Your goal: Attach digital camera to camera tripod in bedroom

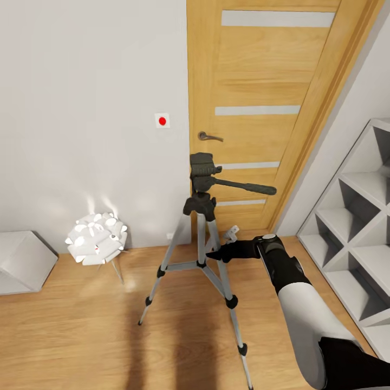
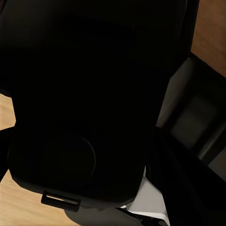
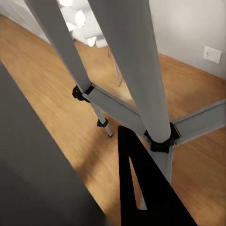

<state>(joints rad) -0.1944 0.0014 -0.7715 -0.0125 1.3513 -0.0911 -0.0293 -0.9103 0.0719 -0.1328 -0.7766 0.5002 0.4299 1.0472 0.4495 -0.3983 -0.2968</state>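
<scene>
The right gripper (image 1: pixel 215 253) reaches in among the legs of the camera tripod (image 1: pixel 203 238), its black fingertips pressed together in a point right at the centre column, by the brace hub; whether they clamp anything cannot be told. The tripod stands on the wood floor (image 1: pixel 81 336) before the wooden door (image 1: pixel 260 81), head above the gripper, near the white lamp (image 1: pixel 97 238). The left wrist view is dark, so the left gripper's state cannot be told.

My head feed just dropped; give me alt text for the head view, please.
A tall tripod stands on a wood floor before a wooden door, its black head bare. The right gripper reaches in beside its legs. A white flower-shaped lamp sits left, white cube shelves right.
</scene>
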